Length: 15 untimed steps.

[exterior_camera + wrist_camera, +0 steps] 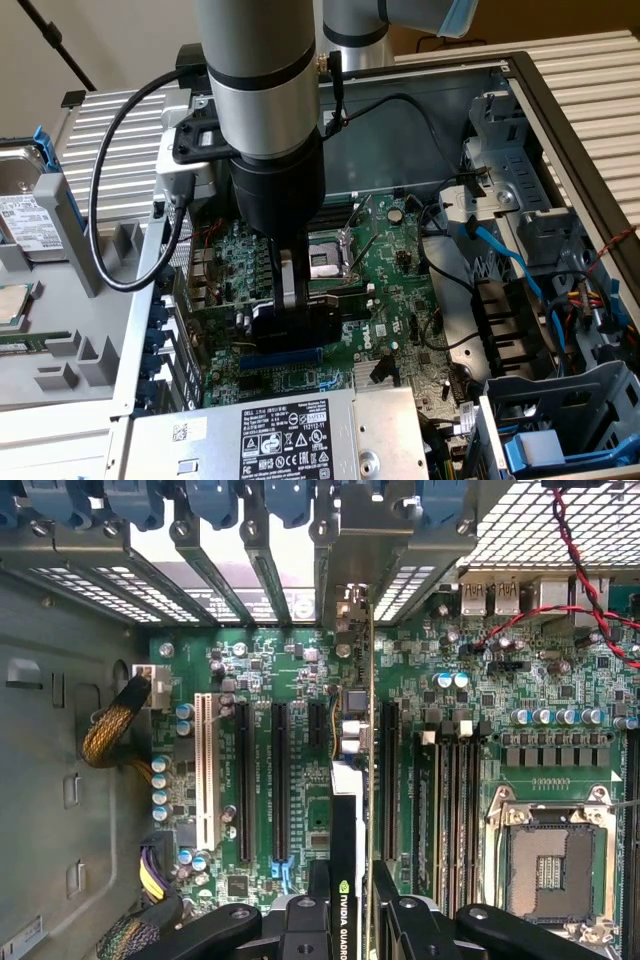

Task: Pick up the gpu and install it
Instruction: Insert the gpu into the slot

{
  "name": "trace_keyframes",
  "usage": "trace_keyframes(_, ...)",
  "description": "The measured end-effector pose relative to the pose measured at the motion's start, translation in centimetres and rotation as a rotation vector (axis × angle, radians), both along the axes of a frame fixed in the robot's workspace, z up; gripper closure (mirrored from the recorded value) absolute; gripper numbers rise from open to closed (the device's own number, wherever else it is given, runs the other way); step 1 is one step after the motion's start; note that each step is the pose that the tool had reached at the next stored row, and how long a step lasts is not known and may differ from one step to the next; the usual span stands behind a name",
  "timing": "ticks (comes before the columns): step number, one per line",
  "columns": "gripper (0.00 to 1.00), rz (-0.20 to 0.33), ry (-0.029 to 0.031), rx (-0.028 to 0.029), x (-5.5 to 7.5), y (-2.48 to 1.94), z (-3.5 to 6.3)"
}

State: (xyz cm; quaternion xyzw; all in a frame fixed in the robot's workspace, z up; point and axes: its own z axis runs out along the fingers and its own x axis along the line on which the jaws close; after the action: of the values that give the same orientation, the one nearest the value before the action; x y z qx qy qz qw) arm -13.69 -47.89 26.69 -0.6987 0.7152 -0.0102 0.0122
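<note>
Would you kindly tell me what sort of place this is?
Probably a computer repair or assembly bench: an opened desktop case, its green motherboard exposed, a loose hard drive beside it, and a gripper holding a graphics card.

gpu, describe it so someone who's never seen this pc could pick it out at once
Start at the green motherboard in the open case. Among its row of black slots, the gripper pinches the gpu on edge between its fingers. Unlike the bare slots beside it, it is a thin green card with a black shroud marked NVIDIA.
</note>
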Motion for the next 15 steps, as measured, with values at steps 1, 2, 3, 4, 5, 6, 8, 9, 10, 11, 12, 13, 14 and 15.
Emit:
trace_keyframes(1, 0.73, 0.000, 0.0000, 0.0000, 0.00, 0.00, 0.00)
trace_keyframes(2, 0.73, 0.000, 0.0002, -0.0001, 0.00, 0.00, 0.01)
trace_keyframes(3, 0.73, 0.000, 0.0003, -0.0003, 0.00, 0.00, 0.02)
trace_keyframes(4, 0.73, 0.000, 0.0003, -0.0002, 0.00, 0.00, 0.02)
trace_keyframes(5, 0.73, 0.000, 0.0002, -0.0002, 0.00, 0.00, 0.02)
trace_keyframes(6, 0.73, 0.000, 0.0003, -0.0002, 0.00, 0.00, 0.02)
trace_keyframes(8, 0.73, 0.000, 0.0003, -0.0002, 0.00, 0.00, 0.02)
trace_keyframes(9, 0.73, 0.000, 0.0003, 0.0004, 0.00, 0.00, 0.02)
trace_keyframes(10, 0.73, 0.000, 0.0004, 0.0013, -0.01, -0.01, 0.03)
trace_keyframes(11, 0.73, 0.000, 0.0004, 0.0027, 0.00, -0.01, 0.03)
trace_keyframes(12, 0.73, 0.000, 0.0003, 0.0050, 0.00, -0.01, 0.02)
trace_keyframes(13, 0.73, 0.000, 0.0003, 0.0077, 0.00, 0.00, 0.02)
trace_keyframes(14, 0.73, 0.000, 0.0004, 0.0096, -0.01, 0.00, 0.02)
trace_keyframes(15, 0.73, 0.000, 0.0003, 0.0112, 0.00, 0.00, 0.02)
